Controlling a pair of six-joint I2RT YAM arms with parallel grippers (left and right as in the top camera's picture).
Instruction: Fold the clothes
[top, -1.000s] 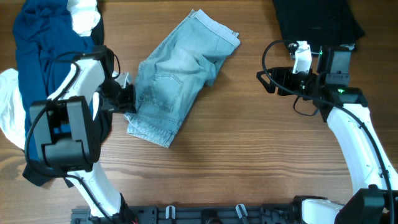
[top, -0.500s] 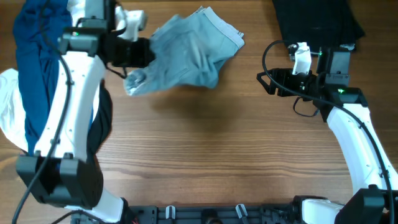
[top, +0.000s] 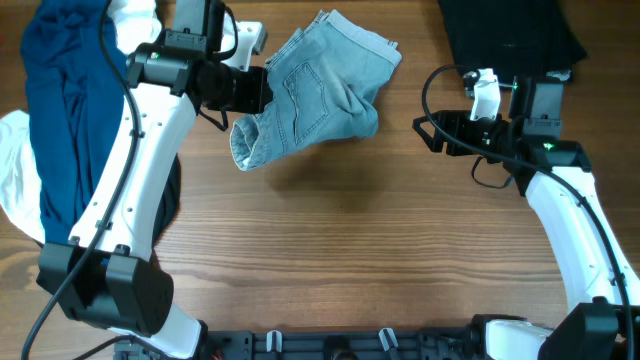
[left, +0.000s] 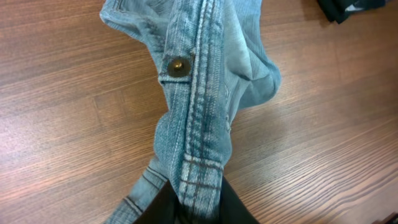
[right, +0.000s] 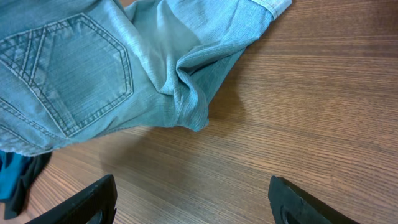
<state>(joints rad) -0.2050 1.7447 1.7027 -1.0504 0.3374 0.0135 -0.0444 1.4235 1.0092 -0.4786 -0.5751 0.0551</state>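
The pale-blue denim shorts (top: 320, 90) hang partly lifted over the far middle of the table, a stitched back pocket showing. My left gripper (top: 258, 92) is shut on their waistband; in the left wrist view the band with its brass button (left: 178, 65) runs down into the jaws (left: 196, 208). My right gripper (top: 428, 130) is open and empty, to the right of the shorts; its fingers (right: 189, 202) frame bare wood, with the shorts (right: 124, 68) above them.
A navy garment (top: 60, 90) and a white garment (top: 18, 180) lie piled at the far left. A black garment (top: 510, 35) lies at the far right corner. A black rail (top: 330, 345) runs along the front edge.
My left arm has lifted the shorts by the waistband from the table and carried them up and to the right. The right arm has not moved.
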